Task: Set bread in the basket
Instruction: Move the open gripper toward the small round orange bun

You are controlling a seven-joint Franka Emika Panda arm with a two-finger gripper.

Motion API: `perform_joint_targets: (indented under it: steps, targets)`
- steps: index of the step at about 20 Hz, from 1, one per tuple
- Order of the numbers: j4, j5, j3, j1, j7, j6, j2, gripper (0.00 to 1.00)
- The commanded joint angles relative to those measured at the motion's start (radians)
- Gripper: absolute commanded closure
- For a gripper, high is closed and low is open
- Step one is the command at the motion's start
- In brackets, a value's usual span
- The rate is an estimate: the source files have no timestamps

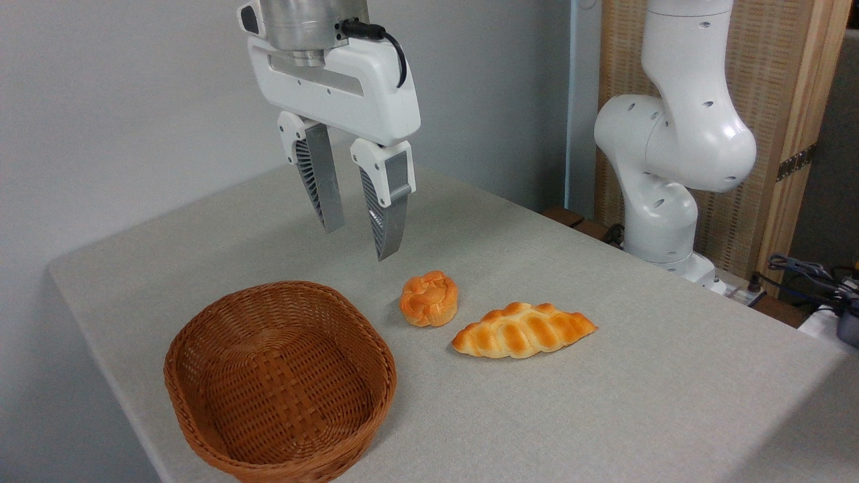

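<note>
The bread (429, 298) is a small round orange-brown bun with a knotted top, lying on the grey table just right of the basket (201, 335). The basket is an oval brown wicker one with low sides and nothing inside it, at the front left. My gripper (361, 243) hangs in the air above and slightly left of the bun, fingers pointing down. It is open, with a wide gap and nothing between the fingers.
A longer golden braided loaf (523, 330) with pointed ends lies just right of the bun. The arm's white base (661, 221) stands beyond the table's far right edge. Cables (812, 275) lie at the right. The table edge runs close to the left of the basket.
</note>
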Motion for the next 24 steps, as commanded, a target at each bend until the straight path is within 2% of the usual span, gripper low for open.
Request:
perform_joint_targets:
  steps: [1,16,21,24]
  targets:
    - [0.001,-0.013,0.011,-0.006,0.014,-0.032,-0.018,0.00]
    - [-0.007,-0.013,0.010,-0.010,0.014,-0.038,-0.020,0.00]
    - [-0.108,-0.013,0.010,-0.015,0.029,-0.035,-0.086,0.00]
    - [-0.220,-0.015,0.010,-0.047,0.048,-0.020,-0.152,0.00]
